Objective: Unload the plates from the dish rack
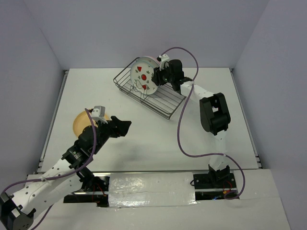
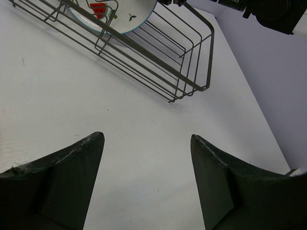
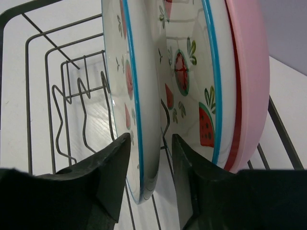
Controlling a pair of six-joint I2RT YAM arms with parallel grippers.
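Right pincer [image 3: 151, 139] sits narrow astride the front plate [image 3: 139, 72], gripping or not we cannot tell; we should clamp firmly, then lift straight up.

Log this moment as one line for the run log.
left gripper: open, empty | right gripper: astride front fruit plate in dish rack, grip unclear | tan plate: on table

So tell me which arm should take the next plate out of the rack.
Right. The right gripper straddles the rim of the front fruit-print plate standing in the rack. The left gripper hangs open over bare table, apart from the rack, near the orange plate.
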